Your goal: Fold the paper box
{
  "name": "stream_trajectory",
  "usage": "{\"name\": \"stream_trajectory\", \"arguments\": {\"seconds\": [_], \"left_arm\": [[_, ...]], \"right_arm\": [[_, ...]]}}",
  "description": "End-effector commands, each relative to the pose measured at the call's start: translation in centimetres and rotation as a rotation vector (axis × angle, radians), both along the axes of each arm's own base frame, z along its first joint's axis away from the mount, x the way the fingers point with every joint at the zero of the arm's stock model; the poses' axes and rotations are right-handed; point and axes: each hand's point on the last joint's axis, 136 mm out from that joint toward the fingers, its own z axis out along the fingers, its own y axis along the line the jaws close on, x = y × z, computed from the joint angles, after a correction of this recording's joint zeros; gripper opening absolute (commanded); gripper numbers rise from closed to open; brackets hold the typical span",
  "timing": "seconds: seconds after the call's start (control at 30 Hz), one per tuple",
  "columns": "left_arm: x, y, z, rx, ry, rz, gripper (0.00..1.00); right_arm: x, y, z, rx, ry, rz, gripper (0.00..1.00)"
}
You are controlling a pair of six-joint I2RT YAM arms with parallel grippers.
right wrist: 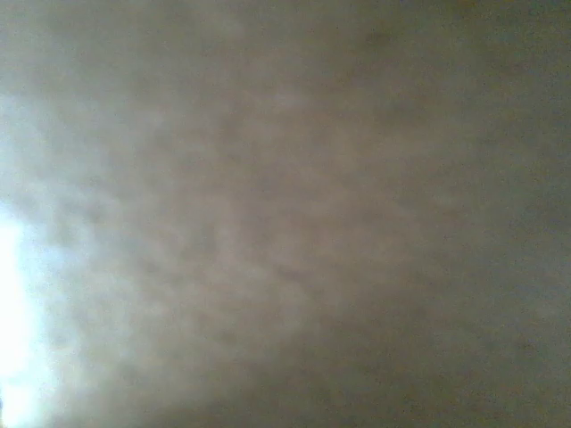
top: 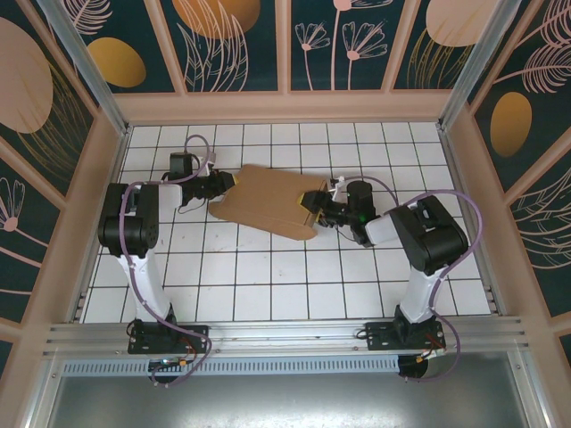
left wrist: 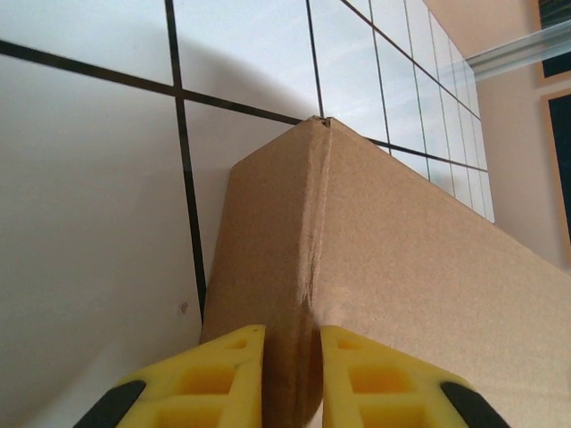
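The paper box (top: pixel 268 198) is brown cardboard lying mostly flat on the far middle of the white tiled table, with a flap raised at its right end. My left gripper (top: pixel 223 185) is at its left end. In the left wrist view the yellow fingers (left wrist: pixel 232 374) of the left gripper (left wrist: pixel 293 374) are shut on a folded cardboard edge (left wrist: pixel 401 250) that runs away from them. My right gripper (top: pixel 314 209) is at the box's right end, against the raised flap. The right wrist view is blurred brown cardboard (right wrist: pixel 285 214) close to the lens, so its jaws are hidden.
The tiled tabletop (top: pixel 268 276) stretches toward the arm bases in front of the box. Wooden frame walls (top: pixel 285 105) with patterned panels close off the back and both sides. An aluminium rail (top: pixel 285 334) runs along the near edge.
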Motion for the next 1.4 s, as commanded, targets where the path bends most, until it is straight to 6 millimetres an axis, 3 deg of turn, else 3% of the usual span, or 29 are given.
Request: {"name": "stream_trajectory", "arguments": {"seconds": [0.0,0.2,0.3,0.4,0.5,0.7,0.93,1.1,1.37], "left_arm": [[-1.4,1.6,-1.1,0.061,0.117,0.104,0.20],[-0.2,4.1,5.0,0.136,0.038,0.273,0.37],[-0.6,5.0,9.0,0.133,-0.006,0.355,0.40],[-2.2,3.6,11.8,0.074,-0.005,0.389,0.40],[-4.6,0.4,13.8,0.021,0.023,0.398,0.52],[-9.2,-3.6,14.0,-0.115,0.156,0.439,0.60],[-10.3,-8.0,14.4,-0.223,0.196,0.372,0.65],[-9.9,-8.4,13.6,-0.246,0.204,0.372,0.63],[-9.5,-8.6,14.3,-0.258,0.172,0.361,0.61]], "right_arm": [[0.4,-0.8,0.8,-0.040,-0.048,-0.060,0.60],[0.4,-2.0,3.5,0.015,-0.114,-0.136,0.56],[0.7,-3.0,5.4,0.030,-0.174,-0.197,0.55],[0.9,-3.7,7.4,0.059,-0.233,-0.244,0.56],[1.0,-3.9,8.9,0.062,-0.284,-0.263,0.56],[1.0,-4.2,11.7,0.086,-0.365,-0.306,0.56],[0.2,-2.7,14.9,0.134,-0.438,-0.299,0.56],[-0.1,-1.7,16.1,0.163,-0.444,-0.276,0.55],[-0.5,-0.6,16.7,0.158,-0.465,-0.237,0.55]]}}
